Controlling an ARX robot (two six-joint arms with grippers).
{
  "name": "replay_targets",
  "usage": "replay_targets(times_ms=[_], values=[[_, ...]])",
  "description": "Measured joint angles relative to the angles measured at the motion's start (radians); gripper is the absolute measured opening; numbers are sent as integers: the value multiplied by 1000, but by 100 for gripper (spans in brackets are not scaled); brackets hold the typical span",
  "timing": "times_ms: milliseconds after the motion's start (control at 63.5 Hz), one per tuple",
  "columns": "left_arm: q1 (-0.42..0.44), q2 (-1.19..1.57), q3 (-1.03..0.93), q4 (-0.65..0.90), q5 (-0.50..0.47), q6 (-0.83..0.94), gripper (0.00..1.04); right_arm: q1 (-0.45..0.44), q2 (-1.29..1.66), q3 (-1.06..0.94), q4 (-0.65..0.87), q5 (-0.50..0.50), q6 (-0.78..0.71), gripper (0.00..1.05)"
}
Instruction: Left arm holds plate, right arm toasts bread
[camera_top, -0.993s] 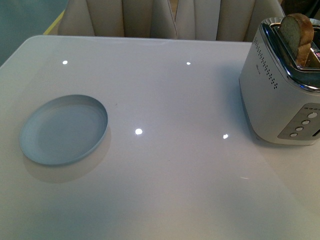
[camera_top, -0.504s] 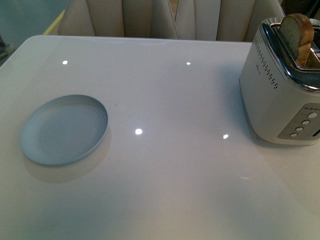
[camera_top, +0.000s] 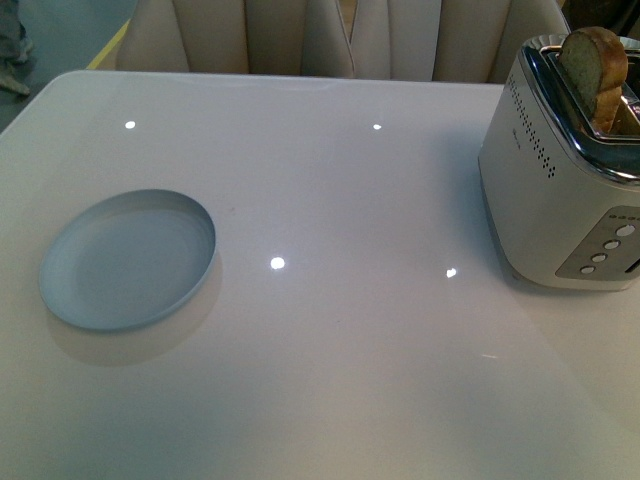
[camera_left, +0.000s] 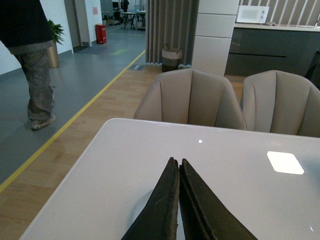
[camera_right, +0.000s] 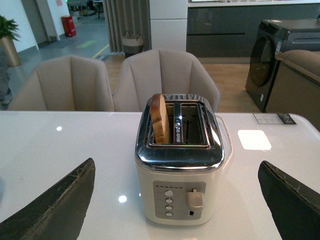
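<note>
Bread (camera_right: 160, 119) upright in toaster (camera_right: 179, 160) slot: light, crumbly; pinch its exposed crust. Right tool (camera_right: 175, 200) gapes wide; left tool (camera_left: 178, 200) closed, empty.

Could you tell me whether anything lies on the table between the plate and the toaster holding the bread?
Nothing does. In the front view the white table between the plate and the toaster with the bread is bare, showing only light reflections.

White table (camera_top: 350, 200) showing glossy, reflecting lights. Toaster (camera_right: 179, 170) wearing polished chrome top, smooth cream body. Plate (camera_top: 128, 260) looking matt. Chairs (camera_left: 189, 97) appearing upholstered.
</note>
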Motion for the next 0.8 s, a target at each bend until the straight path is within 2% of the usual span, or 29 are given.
replay_targets(times_ms=[299,362,426,504,725,756,804], values=[[0,-7,0,-5,0,0,5,0,0,0,0,0,0,96],[0,-7,0,-5,0,0,18,0,0,0,0,0,0,96],[0,-7,0,-5,0,0,37,0,0,0,0,0,0,96],[0,-7,0,-5,0,0,55,0,0,0,0,0,0,96],[0,-7,0,-5,0,0,97,0,0,0,0,0,0,96],[0,-7,0,-5,0,2,99,0,0,0,0,0,0,96],[0,-7,0,-5,0,2,97,0,0,0,0,0,0,96]])
